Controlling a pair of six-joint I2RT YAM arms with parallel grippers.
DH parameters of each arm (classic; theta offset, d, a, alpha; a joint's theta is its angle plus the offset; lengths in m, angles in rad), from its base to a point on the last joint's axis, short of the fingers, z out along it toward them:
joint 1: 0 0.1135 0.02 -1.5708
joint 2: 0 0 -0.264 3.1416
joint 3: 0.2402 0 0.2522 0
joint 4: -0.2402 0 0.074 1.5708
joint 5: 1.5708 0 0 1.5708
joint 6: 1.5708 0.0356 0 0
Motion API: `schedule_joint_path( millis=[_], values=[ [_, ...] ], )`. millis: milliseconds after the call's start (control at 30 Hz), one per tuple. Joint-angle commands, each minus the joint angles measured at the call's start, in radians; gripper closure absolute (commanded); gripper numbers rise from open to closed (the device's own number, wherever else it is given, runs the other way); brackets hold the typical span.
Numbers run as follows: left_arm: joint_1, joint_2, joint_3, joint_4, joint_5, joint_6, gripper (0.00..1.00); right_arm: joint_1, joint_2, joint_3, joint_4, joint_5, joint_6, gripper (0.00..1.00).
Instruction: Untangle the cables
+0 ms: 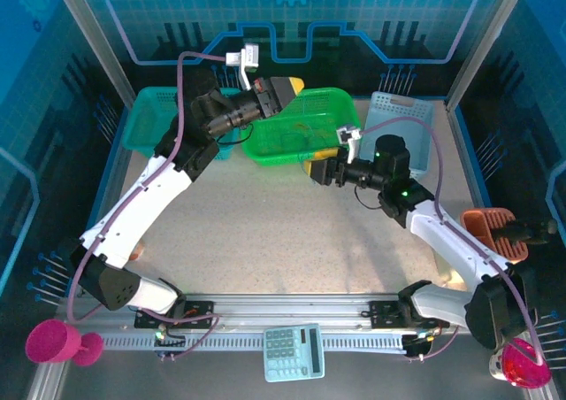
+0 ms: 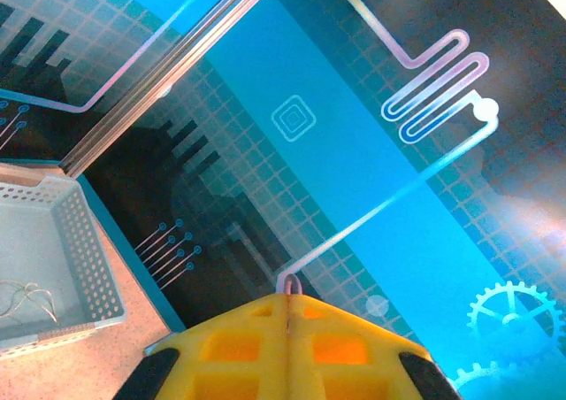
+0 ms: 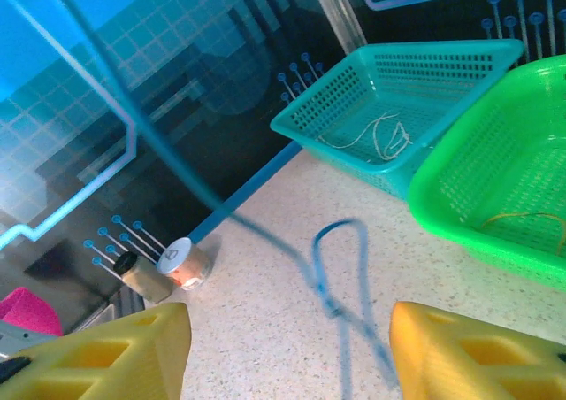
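**Cables: thin, flexible blue cable [image 3: 332, 310] hanging between grippers, with slip and re-knot risk**

The blue cable is hanging over the speckled tabletop [image 3: 248, 294], just near of the green plastic mesh basket [image 3: 460, 179], with a twisted loop low down.

The left gripper [image 2: 288, 307] is pressing fully closed. A small loop of cord is showing at its tips, judged to be this cable.

The right gripper [image 3: 287, 365] is standing open around the dangling loop, holding nothing.

Risks:
- Closing on the loop's crossing is likely tightening the twist.
- Pulling hard is risking slip from the left pinch.
- A dropped end is threatening to land on the yellow-orange cable [image 3: 531, 219] in the green basket.

The white cable [image 3: 371, 134] is lying in the teal mesh basket [image 3: 318, 108], far left.
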Motion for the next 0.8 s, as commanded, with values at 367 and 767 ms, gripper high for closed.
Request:
schedule_joint_path(
  millis=[367,767],
  values=[
    [0.006,-0.005,-0.007,0.06,0.031,-0.032,1.0,0.023,0.068,0.056,0.063,-0.016,0.009,0.47],
    [0.007,-0.011,-0.019,0.085,0.028,-0.048,1.0,0.024,0.074,0.049,0.049,-0.016,0.001,1.0]
  ],
)
